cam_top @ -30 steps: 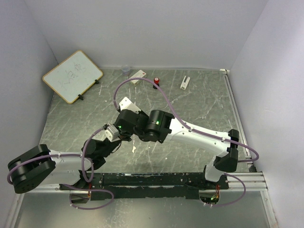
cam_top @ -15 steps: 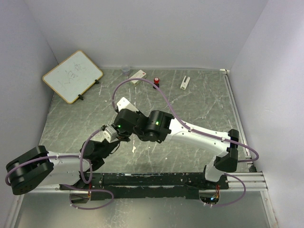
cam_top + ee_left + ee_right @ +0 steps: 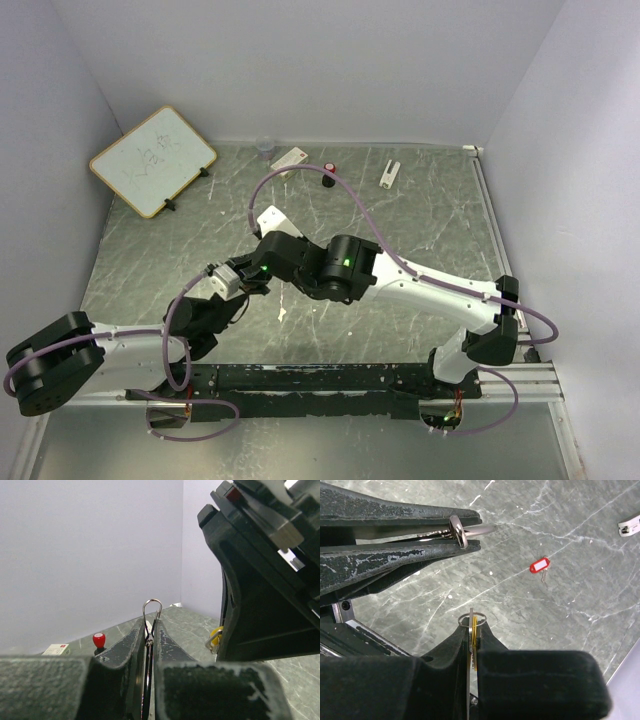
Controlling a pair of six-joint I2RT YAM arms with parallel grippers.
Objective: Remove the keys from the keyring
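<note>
In the left wrist view my left gripper is shut on the keyring, a thin silver wire loop sticking up past its fingertips. In the right wrist view my right gripper is shut on a yellow-headed key and a flat silver key, with a small silver ring round their tips. The left gripper with the keyring is up to the left, apart from them. A red-headed key lies loose on the table. In the top view the grippers meet mid-table, the keys hidden.
A whiteboard stands at the far left. A clear cup, a white block, a red-topped black knob and a white piece lie along the far edge. Walls close in on three sides.
The right arm's wrist and elbow have shifted to the right. The left arm's wrist has moved a little left. Both stay close together mid-table.
</note>
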